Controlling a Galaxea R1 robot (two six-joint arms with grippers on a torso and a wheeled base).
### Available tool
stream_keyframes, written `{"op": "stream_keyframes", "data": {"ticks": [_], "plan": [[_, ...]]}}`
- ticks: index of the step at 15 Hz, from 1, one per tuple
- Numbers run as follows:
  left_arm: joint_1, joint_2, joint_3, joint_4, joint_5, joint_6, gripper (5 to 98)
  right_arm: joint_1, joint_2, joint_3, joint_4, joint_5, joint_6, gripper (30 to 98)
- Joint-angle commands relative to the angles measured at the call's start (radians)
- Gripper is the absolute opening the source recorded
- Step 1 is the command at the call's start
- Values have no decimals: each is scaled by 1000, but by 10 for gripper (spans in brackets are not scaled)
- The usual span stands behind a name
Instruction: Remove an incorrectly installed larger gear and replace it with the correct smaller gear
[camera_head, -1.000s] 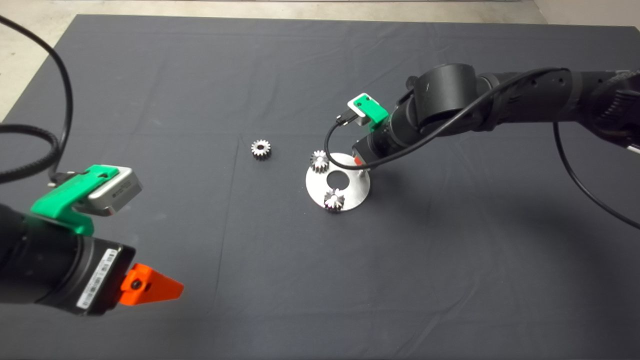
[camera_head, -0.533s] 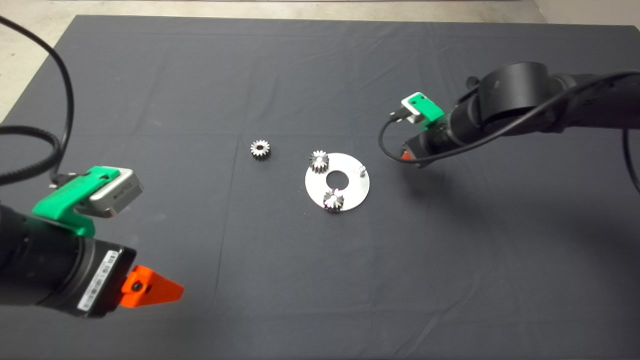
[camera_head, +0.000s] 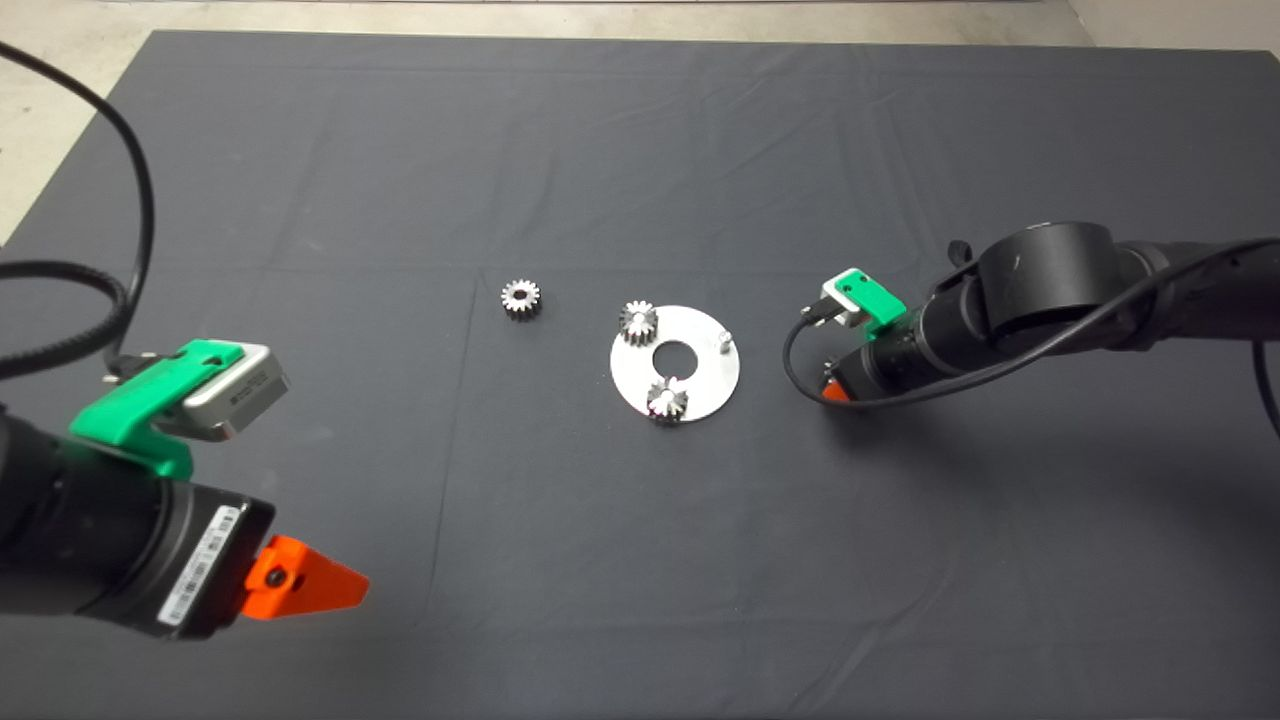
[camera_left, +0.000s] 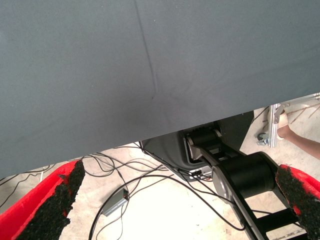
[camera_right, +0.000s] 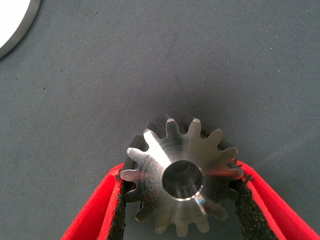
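My right gripper (camera_head: 836, 390) is low over the mat, just right of the round silver plate (camera_head: 702, 386). In the right wrist view the gripper (camera_right: 182, 176) is shut on the larger gear (camera_right: 181, 176), with both pads against its teeth. The smaller gear (camera_head: 521, 299) lies loose on the mat left of the plate. Two matching small gears (camera_head: 638, 320) (camera_head: 667, 400) sit on the plate. The plate's third peg (camera_head: 724, 342) stands bare. My left gripper (camera_head: 300, 586) waits open at the lower left.
The plate's edge (camera_right: 11, 25) shows in a corner of the right wrist view. The left wrist view shows the mat's edge, floor cables (camera_left: 125, 180), a robot base (camera_left: 240, 175) and a person's foot (camera_left: 290, 130).
My right arm has pulled away from the plate to the right and towards the front, carrying the larger gear. The peg it covered now stands bare. The left arm has barely moved.
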Motion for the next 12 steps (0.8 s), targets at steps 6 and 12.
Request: {"op": "stream_keyframes", "data": {"ticks": [6, 12], "plan": [[-5, 79, -189, -2, 43, 128, 983, 20, 1, 15, -2, 6, 5, 509], [0, 438, -557, 220, 103, 185, 983, 23, 12, 5, 0, -14, 6, 574]]}}
